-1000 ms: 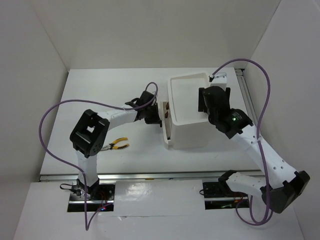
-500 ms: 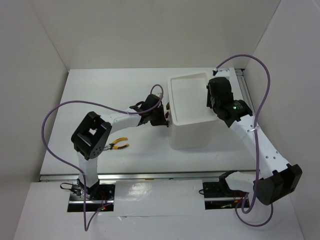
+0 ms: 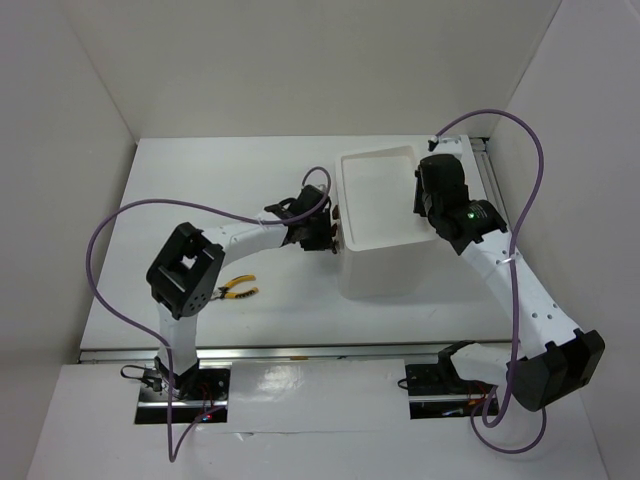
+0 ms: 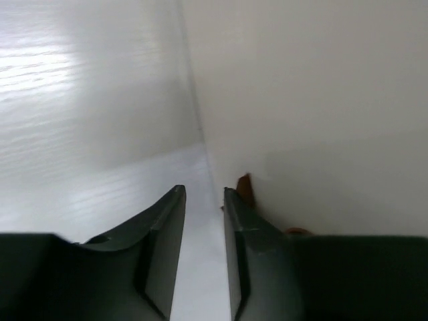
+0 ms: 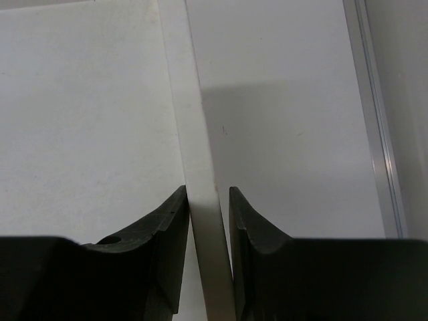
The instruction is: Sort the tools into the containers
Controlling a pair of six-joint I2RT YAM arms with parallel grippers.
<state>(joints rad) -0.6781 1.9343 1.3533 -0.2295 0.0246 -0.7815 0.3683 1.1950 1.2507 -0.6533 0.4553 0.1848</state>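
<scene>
The containers are one white box unit (image 3: 380, 268) with a rimmed top tray (image 3: 375, 200), and its drawers are pushed in. My left gripper (image 3: 328, 236) is at the unit's left face. In the left wrist view the left gripper (image 4: 202, 194) stands open with nothing between its fingers, and a red-brown drawer handle (image 4: 245, 189) sits just beside the right finger. My right gripper (image 3: 432, 196) is at the tray's right edge. The right wrist view shows the right gripper (image 5: 207, 192) shut on the thin white rim (image 5: 199, 127). Yellow-black pliers (image 3: 237, 290) lie on the table near the left arm.
White walls enclose the table (image 3: 230, 190) on the left, back and right. A metal rail (image 5: 378, 134) runs along the right edge, close to the box. Purple cables loop over both arms.
The drawer that stuck out to the left has been pushed into the box. My left gripper opened off its handle. My right gripper moved to the tray's right rim and closed on it.
</scene>
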